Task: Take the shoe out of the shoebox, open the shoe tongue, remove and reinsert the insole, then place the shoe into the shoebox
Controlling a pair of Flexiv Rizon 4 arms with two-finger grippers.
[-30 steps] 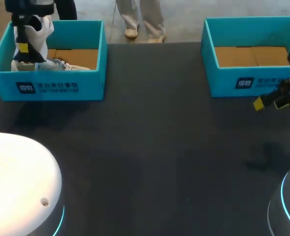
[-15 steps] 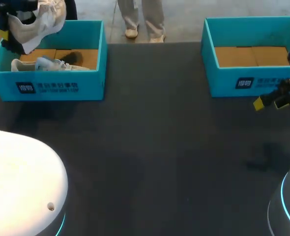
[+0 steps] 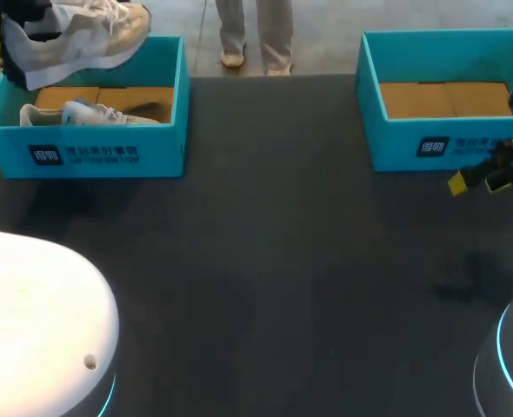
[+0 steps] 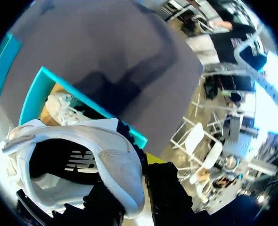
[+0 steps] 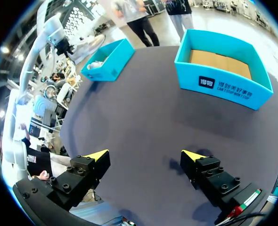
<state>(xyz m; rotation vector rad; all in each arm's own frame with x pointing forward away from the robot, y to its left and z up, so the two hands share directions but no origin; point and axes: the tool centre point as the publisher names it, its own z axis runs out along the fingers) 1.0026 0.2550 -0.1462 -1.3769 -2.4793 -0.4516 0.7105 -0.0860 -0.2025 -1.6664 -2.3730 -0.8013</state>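
A white shoe (image 3: 74, 35) hangs in the air above the back of the left teal shoebox (image 3: 83, 152), lying roughly level with its toe pointing right. My left gripper (image 3: 0, 43) is shut on its heel end. In the left wrist view the heel collar of the shoe (image 4: 106, 155) is pinched in the left gripper (image 4: 132, 188), with the left shoebox (image 4: 35, 89) below. A second white shoe (image 3: 91, 113) lies inside that box. My right gripper (image 3: 487, 178) stands open and empty in front of the right shoebox (image 3: 448, 143).
The right shoebox (image 5: 224, 70) shows only its brown cardboard floor. The dark table (image 3: 274, 261) stretches between and in front of the two boxes. The left shoebox (image 5: 108, 61) lies far across the table from the right gripper (image 5: 146, 157).
My left gripper has swung the white shoe from toe-down to nearly level. The right arm has not moved.
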